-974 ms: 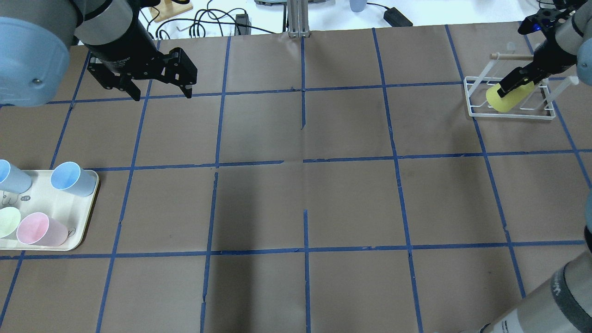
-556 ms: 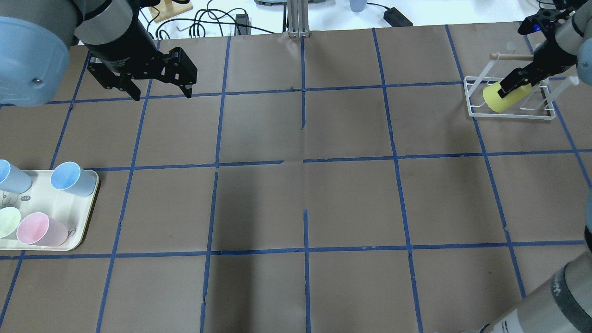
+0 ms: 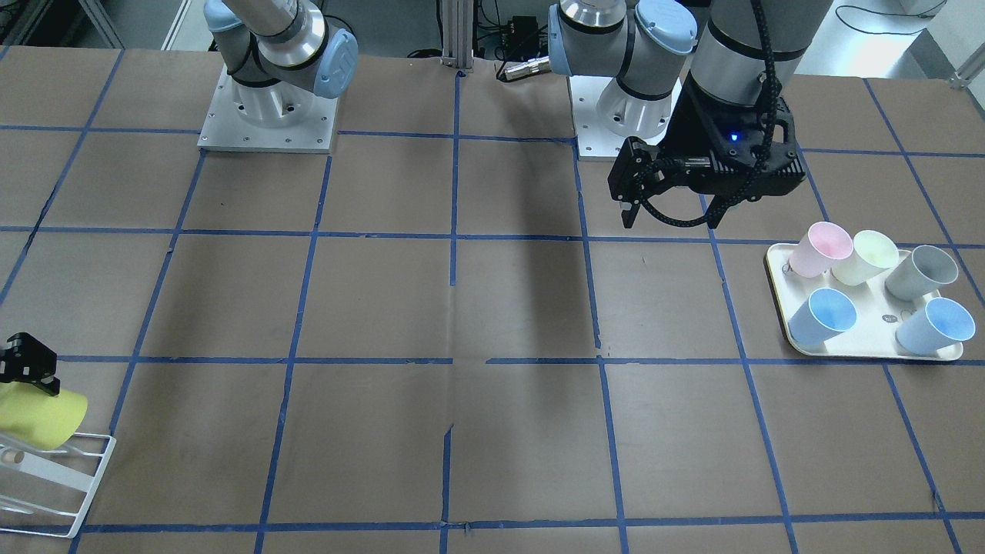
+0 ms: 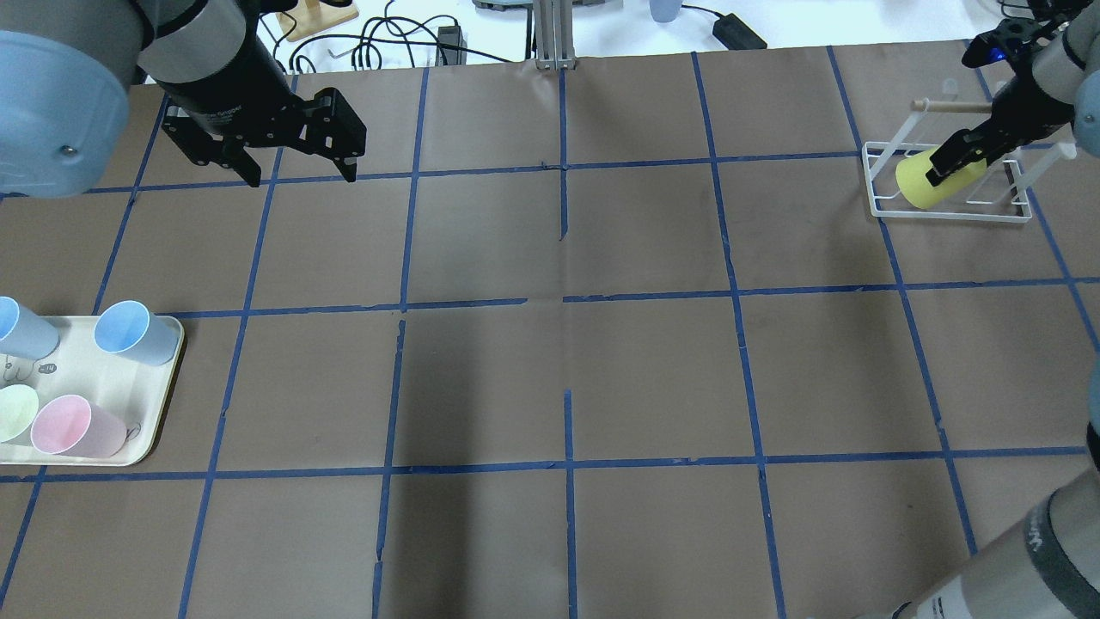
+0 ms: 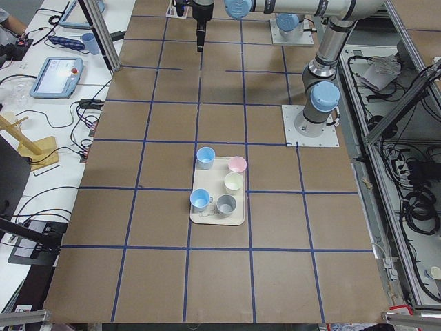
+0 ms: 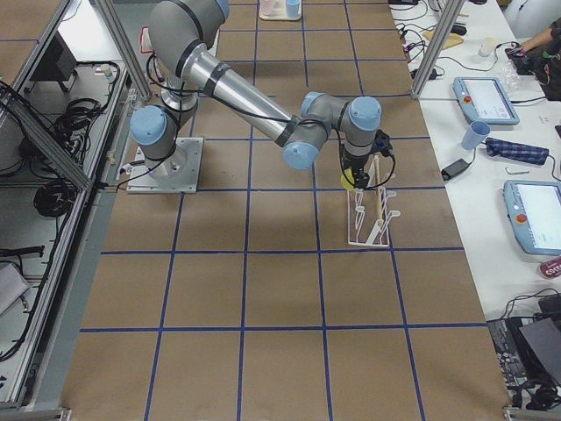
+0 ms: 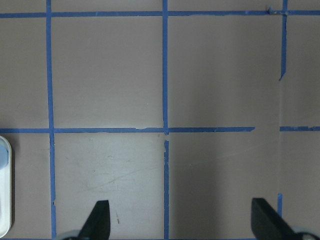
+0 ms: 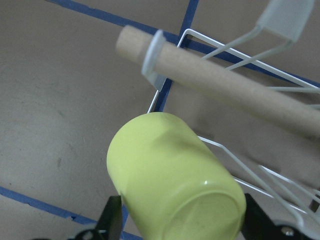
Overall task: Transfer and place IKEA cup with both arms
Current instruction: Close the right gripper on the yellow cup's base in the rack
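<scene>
The lime-yellow IKEA cup (image 4: 913,182) is tilted on its side in my right gripper (image 4: 952,160), which is closing on it, over the left end of a white wire rack (image 4: 945,211). In the right wrist view the cup (image 8: 170,175) fills the space between the fingers, base toward the camera, just below the rack's wooden dowel (image 8: 225,85). In the front view the cup (image 3: 38,415) shows at the left edge above the rack (image 3: 69,477). My left gripper (image 4: 301,178) is open and empty, hovering over the far left of the table; it also shows in the front view (image 3: 669,221).
A cream tray (image 3: 869,350) at the robot's left holds a pink cup (image 3: 819,248), a pale yellow cup (image 3: 866,255), a grey cup (image 3: 919,271) and two blue cups (image 3: 827,315). The left wrist view shows brown paper with blue tape lines and the tray's edge (image 7: 4,190).
The cup has shifted a little to the left over the rack as my right gripper closes on it. My left arm has not moved.
</scene>
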You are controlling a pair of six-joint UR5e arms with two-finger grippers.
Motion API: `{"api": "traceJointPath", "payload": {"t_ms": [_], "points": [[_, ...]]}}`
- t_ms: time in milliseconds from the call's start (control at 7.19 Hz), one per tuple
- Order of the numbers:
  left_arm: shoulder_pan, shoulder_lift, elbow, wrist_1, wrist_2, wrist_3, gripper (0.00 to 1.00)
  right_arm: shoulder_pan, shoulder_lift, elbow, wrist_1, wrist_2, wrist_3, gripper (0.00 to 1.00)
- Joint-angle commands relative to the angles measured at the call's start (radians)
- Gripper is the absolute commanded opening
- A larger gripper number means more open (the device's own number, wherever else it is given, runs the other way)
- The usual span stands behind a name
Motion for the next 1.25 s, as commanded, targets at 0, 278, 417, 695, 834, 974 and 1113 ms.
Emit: {"api": "traceJointPath", "payload": {"t_ms": [0,278,417,695,834,974,1113], "points": [[0.000,0.000,0.000,0.000,0.000,0.000,1.00,0.000,-0.002,-0.002,0.018,0.002,0.000,0.69],[0.000,0.000,0.000,0.000,0.000,0.000,1.00,0.000,-0.003,-0.003,0.022,-0.001,0.000,0.53],[0.000,0.000,0.000,0.000,0.000,0.000,1.00,0.000,-0.009,-0.006,0.022,-0.006,0.000,0.44],[0.002,0.000,0.000,0.000,0.001,0.000,1.00,0.000,-0.009,-0.073,0.121,-0.006,0.001,0.39],[0.002,0.000,0.000,0.000,0.001,0.000,1.00,0.000,-0.009,-0.101,0.175,-0.009,0.004,0.38],[0.002,0.000,0.000,0.000,0.001,0.000,1.00,0.000,-0.012,-0.103,0.192,-0.013,0.005,0.38],[0.002,0.000,0.000,0.000,0.001,0.000,1.00,0.000,-0.022,-0.106,0.195,-0.041,0.001,0.38]]}}
